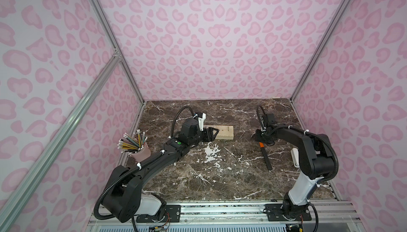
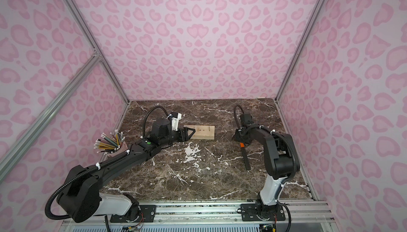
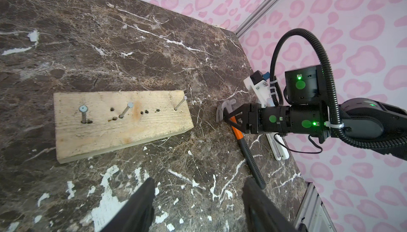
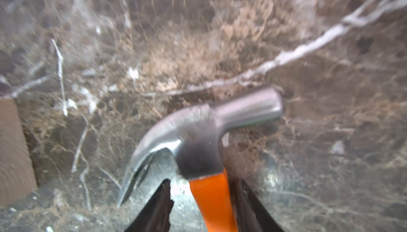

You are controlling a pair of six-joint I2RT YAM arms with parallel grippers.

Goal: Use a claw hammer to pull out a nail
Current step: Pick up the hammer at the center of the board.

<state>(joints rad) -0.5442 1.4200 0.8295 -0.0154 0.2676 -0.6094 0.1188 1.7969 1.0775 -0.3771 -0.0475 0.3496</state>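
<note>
My right gripper [image 4: 203, 182] straddles the hammer [image 4: 198, 131] at its glossy orange collar [image 4: 211, 200], unclamped; my left gripper [image 3: 199, 182] gapes empty before the rough plank [image 3: 123, 129].

Claw hammer [image 4: 198, 136]: polished steel head, fine scuffs; glossy orange plastic collar; black shaft, matt, dimpled grip.
Wood block [image 3: 119, 123]: raw pale timber, rough grain, pitted.
Nails [image 3: 126, 109]: bright bare metal.
Bench [image 3: 132, 43]: brown marble look, white veins, finish chipped white in patches.
Matt black plastic on right hand [image 4: 203, 182].
</note>
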